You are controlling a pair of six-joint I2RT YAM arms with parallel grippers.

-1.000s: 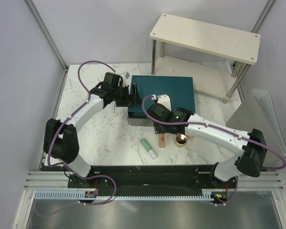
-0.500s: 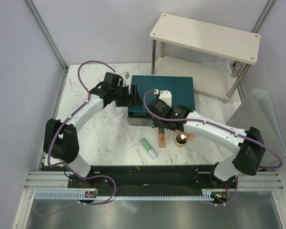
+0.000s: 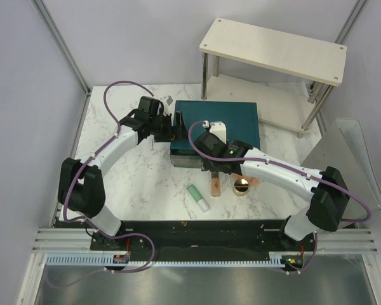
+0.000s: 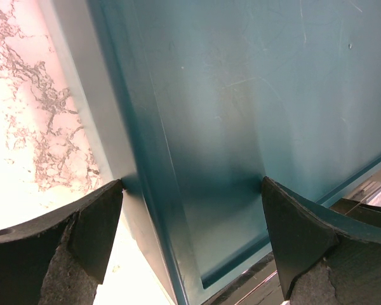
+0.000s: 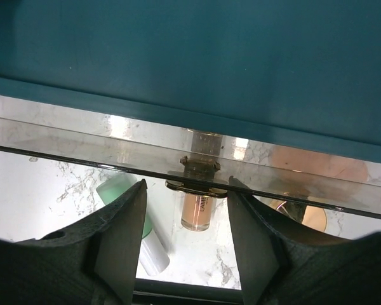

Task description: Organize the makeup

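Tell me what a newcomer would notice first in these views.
The large teal box at the middle of the white marble table draws the eye. The left end effector straddles its left edge, and the right end effector brackets the gold handle at its front. Just in front lie a mint-green tube with white cap, a peach-tan tube and a round gold-rimmed compact.

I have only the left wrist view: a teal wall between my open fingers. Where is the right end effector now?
Observer: The right end effector is open around a small gold handle on the clear front of the large teal box.
Operator: Where is the makeup?
Observer: The mint-green tube with white cap lies on the marble table, in front of the box.
Operator: And the others?
Observer: The peach-tan tube and the round gold-rimmed compact lie beside it, to its right.
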